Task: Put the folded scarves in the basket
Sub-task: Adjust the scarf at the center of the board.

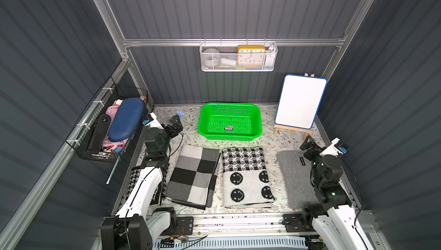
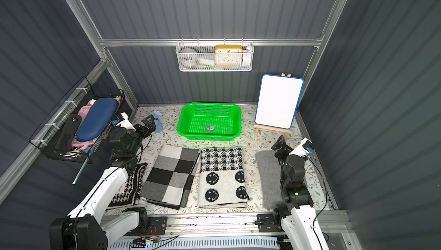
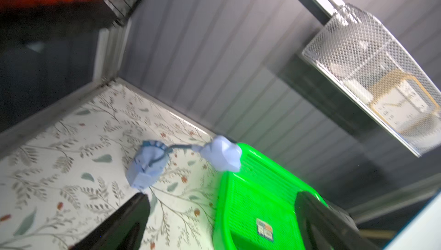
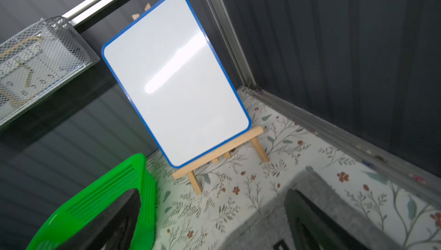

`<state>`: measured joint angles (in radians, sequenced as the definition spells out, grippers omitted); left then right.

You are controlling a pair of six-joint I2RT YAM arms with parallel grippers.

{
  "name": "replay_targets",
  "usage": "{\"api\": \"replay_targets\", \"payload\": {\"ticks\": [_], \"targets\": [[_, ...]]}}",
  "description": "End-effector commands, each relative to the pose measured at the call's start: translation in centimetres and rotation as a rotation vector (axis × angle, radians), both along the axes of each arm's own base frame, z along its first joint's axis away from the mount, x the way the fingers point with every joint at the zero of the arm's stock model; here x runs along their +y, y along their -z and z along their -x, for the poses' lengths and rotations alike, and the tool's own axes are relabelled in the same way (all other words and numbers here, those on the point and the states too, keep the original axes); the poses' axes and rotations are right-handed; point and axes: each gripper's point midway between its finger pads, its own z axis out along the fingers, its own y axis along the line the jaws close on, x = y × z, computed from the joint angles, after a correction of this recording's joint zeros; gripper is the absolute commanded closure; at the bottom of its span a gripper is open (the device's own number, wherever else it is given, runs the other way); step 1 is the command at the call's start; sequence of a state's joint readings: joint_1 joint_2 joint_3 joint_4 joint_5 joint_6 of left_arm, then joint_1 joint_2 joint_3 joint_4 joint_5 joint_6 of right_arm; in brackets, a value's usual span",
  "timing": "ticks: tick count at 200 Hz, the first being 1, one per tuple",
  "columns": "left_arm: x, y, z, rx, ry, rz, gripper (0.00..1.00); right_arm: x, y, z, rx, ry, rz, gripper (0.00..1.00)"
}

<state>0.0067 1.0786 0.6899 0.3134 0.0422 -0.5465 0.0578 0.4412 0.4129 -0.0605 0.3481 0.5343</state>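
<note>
Glossy perforated plastic basket [image 1: 254, 117], matt woolly knit scarves [image 1: 245, 177], felt-like grey cloth [image 1: 296, 179], bare wooden easel [image 1: 293, 129].

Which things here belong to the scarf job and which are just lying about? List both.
Job: green basket; checked scarf; smiley scarf; grey scarf; houndstooth scarf.
Lying about: whiteboard on easel; clock in white wire basket; black wire basket with blue case; blue toy.

Floral tabletop [image 1: 268, 141]: green basket [image 1: 229, 138], wooden easel [image 1: 293, 129], pale-blue toy [image 2: 157, 124], checked scarf [image 1: 193, 176], smiley scarf [image 1: 247, 179], grey scarf [image 1: 296, 177], houndstooth scarf [image 2: 137, 182].
</note>
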Motion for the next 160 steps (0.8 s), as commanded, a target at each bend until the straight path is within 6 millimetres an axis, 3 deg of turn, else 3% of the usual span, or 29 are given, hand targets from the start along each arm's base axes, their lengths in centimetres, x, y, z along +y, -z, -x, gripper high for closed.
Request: {"api": "replay_targets", "payload": {"ticks": [1, 11, 25, 48, 71, 104, 160], "targets": [[-3.0, 2.5, 2.3, 0.134, 0.163, 0.083, 0.01, 0.9, 6.4, 3.2, 0.258, -0.007, -0.162, 0.01], [-3.8, 2.1, 3.1, 0.12, 0.212, 0.099, 0.01, 0.8, 6.6, 3.9, 0.276, -0.001, -0.173, 0.01], [-5.4, 1.4, 4.8, 0.081, 0.301, 0.14, 0.01, 2.2, 6.1, 4.1, 0.27, -0.091, -0.172, 0.01], [-8.1, 1.1, 7.3, 0.061, 0.41, 0.213, 0.01, 5.8, 5.3, 3.9, 0.294, -0.295, -0.224, 0.01], [-12.2, 1.5, 9.6, 0.082, 0.517, 0.233, 0.01, 9.3, 5.6, 3.4, 0.401, -0.478, -0.298, 0.03], [-17.0, 4.6, 12.3, 0.214, 0.627, 0.295, 0.01, 12.9, 7.4, 2.8, 0.604, -0.636, -0.399, 0.08], [-23.7, 11.5, 17.1, 0.5, 0.717, 0.303, 0.01, 17.7, 10.8, 0.6, 0.772, -0.68, -0.226, 0.08]]}}
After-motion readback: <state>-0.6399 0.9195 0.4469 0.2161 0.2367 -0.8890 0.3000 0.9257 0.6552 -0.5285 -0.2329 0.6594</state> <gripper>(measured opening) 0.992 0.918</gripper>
